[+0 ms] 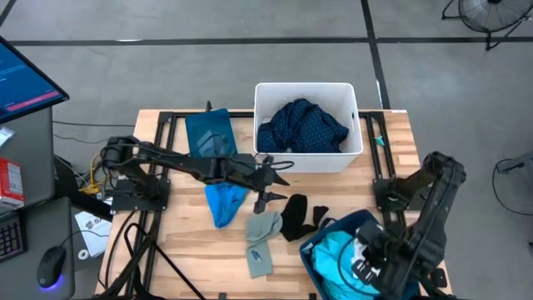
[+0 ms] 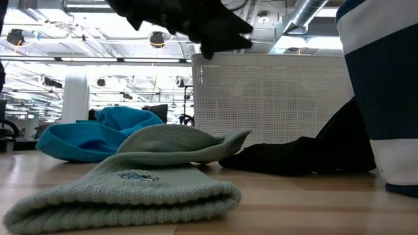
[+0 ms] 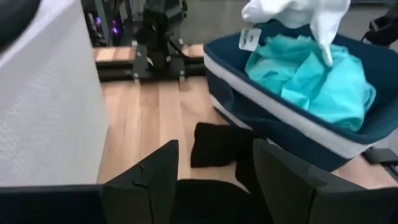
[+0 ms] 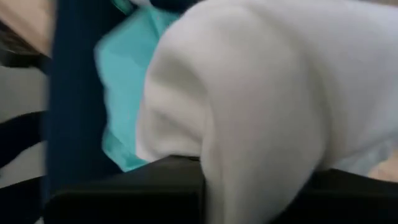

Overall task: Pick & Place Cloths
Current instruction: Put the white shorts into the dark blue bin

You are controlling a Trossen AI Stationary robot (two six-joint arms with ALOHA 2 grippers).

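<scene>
A grey concrete floor (image 1: 250,21) crossed by dark tape lines surrounds the wooden tabletop (image 1: 191,250). A side desk (image 1: 29,167) carries a lit monitor (image 1: 25,79), keyboard and mouse (image 1: 50,267). A fan stand (image 1: 487,17) sits in one corner. Overhead, silver ducts (image 2: 307,13) and hanging lamps (image 2: 157,39) line the ceiling.

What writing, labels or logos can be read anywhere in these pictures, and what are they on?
None can be read.
White tag on the white cloth: print too blurred.
Blue embroidered mark on the grey-green knit cloth: too small.
Monitor beside the table: text too small.
White marks on a dark cloth in the navy bin: unreadable.
</scene>
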